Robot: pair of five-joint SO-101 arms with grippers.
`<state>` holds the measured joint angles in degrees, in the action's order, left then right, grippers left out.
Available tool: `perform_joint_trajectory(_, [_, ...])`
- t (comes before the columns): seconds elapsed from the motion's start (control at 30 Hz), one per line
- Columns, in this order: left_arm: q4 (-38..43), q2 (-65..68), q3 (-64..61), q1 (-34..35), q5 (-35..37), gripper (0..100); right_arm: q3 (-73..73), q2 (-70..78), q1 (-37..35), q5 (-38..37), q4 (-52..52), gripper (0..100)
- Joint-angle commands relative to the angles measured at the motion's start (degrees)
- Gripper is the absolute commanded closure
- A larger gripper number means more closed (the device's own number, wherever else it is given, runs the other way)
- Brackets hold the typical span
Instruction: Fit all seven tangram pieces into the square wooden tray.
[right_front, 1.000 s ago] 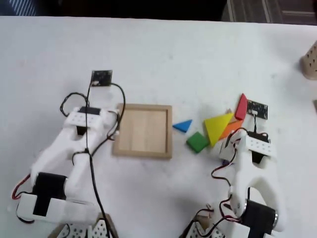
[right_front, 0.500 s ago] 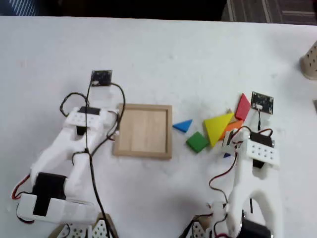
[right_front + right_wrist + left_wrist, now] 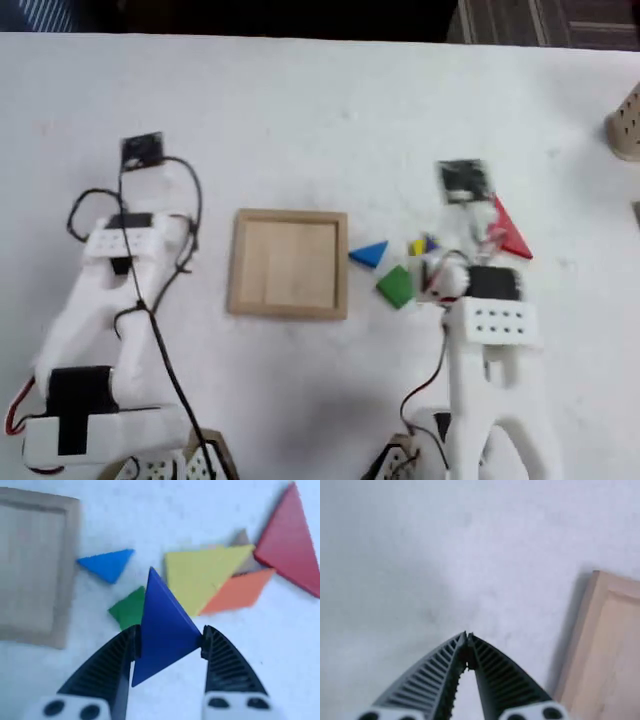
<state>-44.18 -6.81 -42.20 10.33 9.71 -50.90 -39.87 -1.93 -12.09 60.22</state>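
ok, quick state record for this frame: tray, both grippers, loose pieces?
tray: square, wooden, no pieces in it
right gripper: shut on dark blue triangle
left gripper: shut, holds nothing, beside the tray's edge
loose pieces: light blue triangle, green square, yellow triangle, orange parallelogram, red triangle, tan piece partly hidden behind yellow

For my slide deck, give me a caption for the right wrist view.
Right gripper holds a dark blue triangle above loose pieces near the tray.

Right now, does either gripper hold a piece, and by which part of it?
The right gripper holds the dark blue triangle, clamped between its right-angle corner and the long edge opposite. The left gripper is shut and holds nothing.
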Motion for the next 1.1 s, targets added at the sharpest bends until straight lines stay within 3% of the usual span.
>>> perform_joint_trajectory(0.0, [-0.1,-2.9,2.8,3.9,-0.1,98,6.2,-1.9,-16.1,-0.9,0.4,93.3])
perform_joint_trajectory(0.17, [-0.4,-2.9,2.5,7.9,-0.1,98,8.7,-1.8,-27.3,-0.9,-1.6,93.3])
perform_joint_trajectory(0.5, [2.0,-2.9,0.6,12.4,-0.4,98,15.9,15.7,-32.1,-1.0,-8.7,93.3])
perform_joint_trajectory(0.73, [2.2,-2.9,0.6,12.2,-0.4,98,24.7,31.6,-33.3,-17.0,-9.2,93.1])
perform_joint_trajectory(1.07, [2.4,-2.9,0.6,12.1,-0.4,98,33.8,49.2,-26.1,-21.1,-12.9,79.9])
